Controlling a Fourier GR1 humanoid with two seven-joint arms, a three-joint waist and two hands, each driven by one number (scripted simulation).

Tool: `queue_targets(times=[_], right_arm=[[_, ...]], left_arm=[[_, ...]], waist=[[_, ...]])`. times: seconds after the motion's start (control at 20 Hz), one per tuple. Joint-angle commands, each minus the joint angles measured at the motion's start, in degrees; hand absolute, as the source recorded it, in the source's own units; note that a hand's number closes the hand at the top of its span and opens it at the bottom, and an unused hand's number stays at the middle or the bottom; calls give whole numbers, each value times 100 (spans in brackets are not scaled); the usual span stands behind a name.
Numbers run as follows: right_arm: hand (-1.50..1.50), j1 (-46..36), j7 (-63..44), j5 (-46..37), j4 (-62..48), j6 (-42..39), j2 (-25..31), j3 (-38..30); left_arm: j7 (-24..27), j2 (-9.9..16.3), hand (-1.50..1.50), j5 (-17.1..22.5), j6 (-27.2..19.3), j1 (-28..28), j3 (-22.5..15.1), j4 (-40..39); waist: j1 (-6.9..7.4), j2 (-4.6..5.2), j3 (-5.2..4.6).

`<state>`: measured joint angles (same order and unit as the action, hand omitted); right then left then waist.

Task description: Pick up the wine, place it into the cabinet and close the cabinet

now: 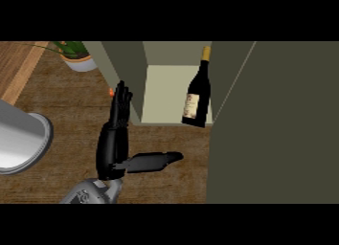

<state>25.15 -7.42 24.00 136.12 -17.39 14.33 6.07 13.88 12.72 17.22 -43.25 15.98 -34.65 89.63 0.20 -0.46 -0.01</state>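
grey cylinder loomed at left edge. left hand stood over brown counter, fingers straight, thumb out (holding nothing). wine stood inside open cabinet, apart from hand. potted plant sat far left.

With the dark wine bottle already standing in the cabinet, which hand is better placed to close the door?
Probably the left: the black left hand is open beside the olive-green cabinet's opening, with the open flat door panel at its right. The right hand is out of view.
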Motion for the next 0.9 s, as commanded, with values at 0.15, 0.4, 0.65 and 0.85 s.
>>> queue_targets(times=[0.15, 0.4, 0.65, 0.85], right_arm=[[-150, 345, -214, -96, 826, -25, 111, -24], [150, -190, -668, -64, 711, -316, 678, 10], [150, -148, -512, -86, 573, -947, 1156, -99], [150, 130, -531, 200, 850, -934, 1145, -196]], left_arm=[[163, 1043, -150, 105, 498, -1649, 31, 1678], [494, 1256, -150, 750, 1634, -1752, 411, 1636], [610, 1845, 150, 1197, 2373, -2260, 829, 2123], [932, 2013, 150, 1432, 2902, -2717, 1222, 2006]], waist=[[25, 8, -2], [13, 38, -12], [15, 32, -9], [-25, 32, -5]])
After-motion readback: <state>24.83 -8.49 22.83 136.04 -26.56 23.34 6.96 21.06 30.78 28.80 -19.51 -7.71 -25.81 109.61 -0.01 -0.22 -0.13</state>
